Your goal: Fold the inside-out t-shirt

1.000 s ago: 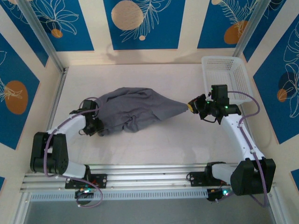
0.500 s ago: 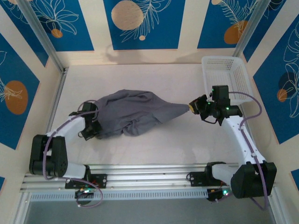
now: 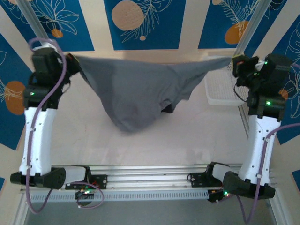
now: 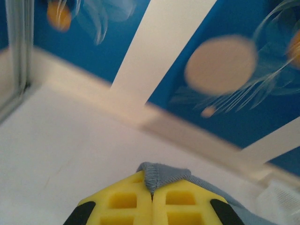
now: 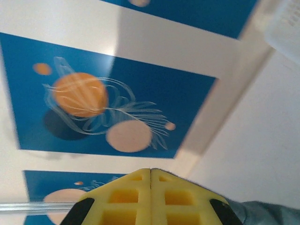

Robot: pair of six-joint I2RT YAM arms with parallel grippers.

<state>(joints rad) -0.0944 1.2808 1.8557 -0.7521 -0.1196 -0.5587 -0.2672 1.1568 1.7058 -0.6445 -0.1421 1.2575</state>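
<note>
The t-shirt (image 3: pixel 136 93) hangs high above the table (image 3: pixel 187 140), stretched between the arms. The left gripper (image 3: pixel 71 60) is clamped on one edge, the right gripper (image 3: pixel 234 63) on the other. It seems best to hold tight, move level, and lay it down flat, clear of the white basket (image 3: pixel 225 91).

White table, basket, patterned walls

A white mesh basket (image 3: pixel 220 88) sits at the right of the frame on the pale table (image 3: pixel 154 140), close to the far corner. Blue panels (image 3: pixel 140 23) with orange discs and leaf outlines line the walls. A metal rail (image 3: pixel 150 169) runs along the bottom.
</note>
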